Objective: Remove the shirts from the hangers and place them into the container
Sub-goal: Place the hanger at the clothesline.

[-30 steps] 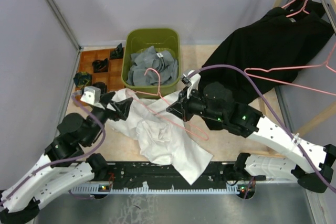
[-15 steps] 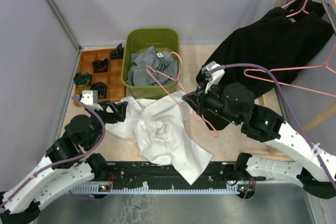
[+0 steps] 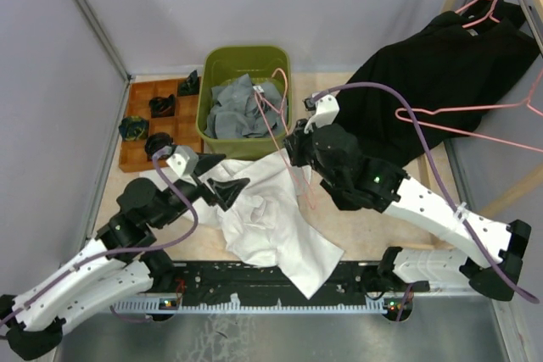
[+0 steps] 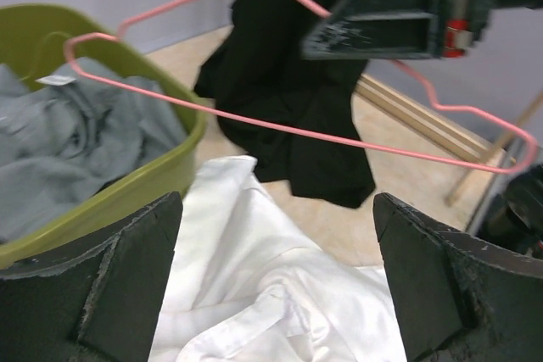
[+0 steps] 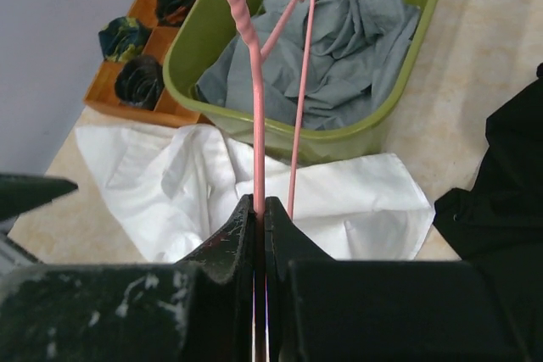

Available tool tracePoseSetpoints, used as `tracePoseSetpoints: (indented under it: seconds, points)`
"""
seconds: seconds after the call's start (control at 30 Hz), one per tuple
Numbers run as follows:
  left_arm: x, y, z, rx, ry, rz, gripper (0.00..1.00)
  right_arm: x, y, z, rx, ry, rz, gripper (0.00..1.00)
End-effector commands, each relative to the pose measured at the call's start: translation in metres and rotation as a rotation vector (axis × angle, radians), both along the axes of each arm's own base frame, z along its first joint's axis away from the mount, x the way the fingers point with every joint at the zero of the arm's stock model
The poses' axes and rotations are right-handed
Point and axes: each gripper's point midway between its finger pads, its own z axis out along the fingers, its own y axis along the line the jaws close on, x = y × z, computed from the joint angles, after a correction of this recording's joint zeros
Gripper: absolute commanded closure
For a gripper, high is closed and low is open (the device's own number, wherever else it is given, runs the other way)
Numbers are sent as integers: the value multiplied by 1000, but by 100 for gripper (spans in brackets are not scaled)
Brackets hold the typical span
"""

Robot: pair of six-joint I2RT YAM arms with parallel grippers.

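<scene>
Right end effector [image 5: 259, 206], raised, clamps hanger [image 5: 254, 116]; left end effector [image 4: 276, 203] gapes over white shirt [image 4: 254, 294].

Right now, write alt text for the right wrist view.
The right gripper is shut on a pink wire hanger. Beyond it a grey shirt lies in the olive-green tub, with a white shirt spread on the table in front and a black shirt at the right edge.

A container [image 3: 246, 51] sat at the back of the bench [image 3: 361, 233] with one shirt [image 3: 237, 112] in it and a hanger [image 5: 256, 125] over its right rim, a compartment tray [image 3: 134, 157] just left, another shirt [image 3: 271, 218] spread in front, and further shirts [image 3: 450, 65] hanging on the rack [image 3: 513, 195] at right.
</scene>
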Motion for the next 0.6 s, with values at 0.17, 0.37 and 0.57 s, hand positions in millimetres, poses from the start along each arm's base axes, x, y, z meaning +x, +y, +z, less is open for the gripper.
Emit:
tracePoseSetpoints:
  seconds: [0.17, 0.37, 0.57]
  points:
    - [-30, -51, 8, -4, -163, -327, 1, 40, -12, 42, 243, -84, -296, 100]
    - [-22, -56, 21, -24, -276, -304, 3, 59, -13, 29, 172, -47, -439, 100]
    - [-12, -74, 11, 66, -290, -281, 11, 73, -23, 32, 165, -68, -577, 100]
